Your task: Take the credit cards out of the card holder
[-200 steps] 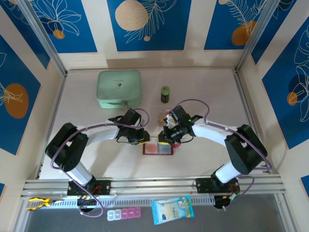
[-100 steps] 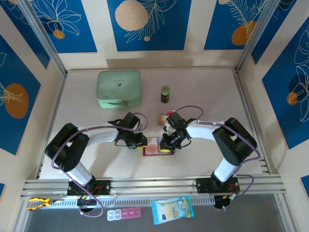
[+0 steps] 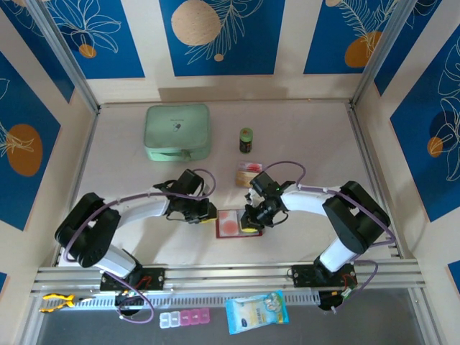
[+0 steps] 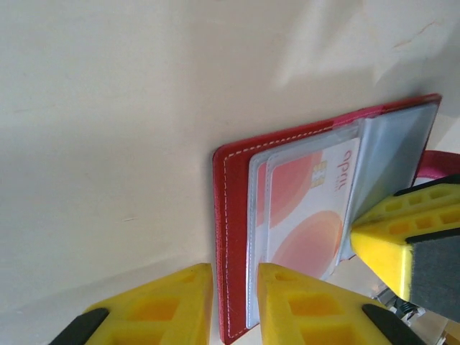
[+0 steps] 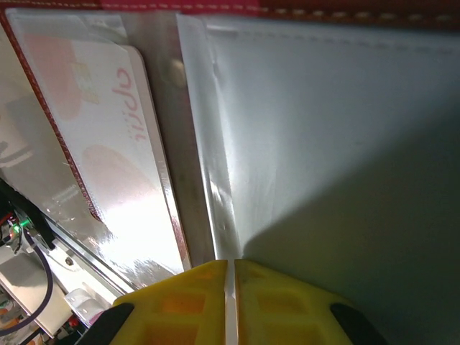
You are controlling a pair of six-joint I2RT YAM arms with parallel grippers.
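**2 Arms Work at an Open Card Holder at the Table's Front**

The dark-red card holder (image 3: 231,224) lies open on the pale table (image 3: 309,129), in its front half and between the 2 arms, cover down and sleeves up. The left gripper (image 3: 209,213) meets it from the left. In the left wrist view its yellow fingers (image 4: 154,305) sit loosely on either side of the stitched red edge of the cover, not gripping the holder.

The right gripper (image 3: 251,221) comes in from the right. Its yellow fingers (image 5: 180,302) are closed on the free edge of 1 clear plastic sleeve (image 5: 323,144), a thin sheet pinched between them and lifted off the pages below. Beside that raised sleeve, a whitish card (image 4: 309,208) with red-orange discs and a small chip sits tucked in another sleeve on the holder's left half.

Farther back, a mint-green zip case (image 3: 177,132) rests at the left rear. A small dark bottle with a green cap (image 3: 246,140) stands to its right. A clear tray (image 3: 239,181) holding something orange sits between the bottle and the holder. In front of the arm bases lie a pill organizer (image 3: 185,318) and a blue-and-yellow packet (image 3: 256,311).
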